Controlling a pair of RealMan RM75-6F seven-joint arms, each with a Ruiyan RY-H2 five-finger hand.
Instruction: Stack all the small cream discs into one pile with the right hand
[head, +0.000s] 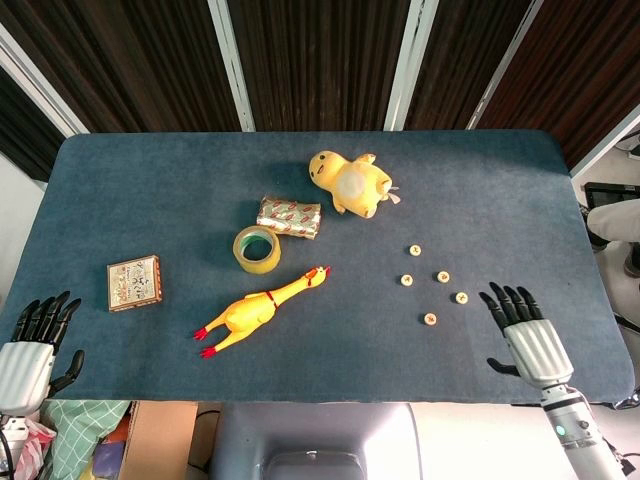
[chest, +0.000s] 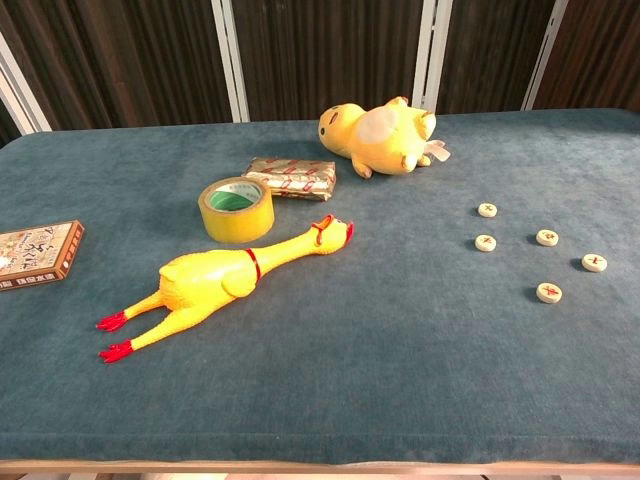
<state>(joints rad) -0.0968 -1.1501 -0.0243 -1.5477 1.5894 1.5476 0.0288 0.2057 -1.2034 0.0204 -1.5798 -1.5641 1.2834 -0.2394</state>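
Cream discs lie scattered on the blue cloth, none stacked.
Right hand, empty with fingers spread, hovers near them; broad fingertips could nudge neighbouring discs apart, or tip a pile stacked off-centre.

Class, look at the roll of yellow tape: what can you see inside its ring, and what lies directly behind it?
Inside the tape roll only its green inner wall and a patch of blue table cloth show. Directly behind it lies a patterned wrapped packet, close by; whether they touch cannot be told.
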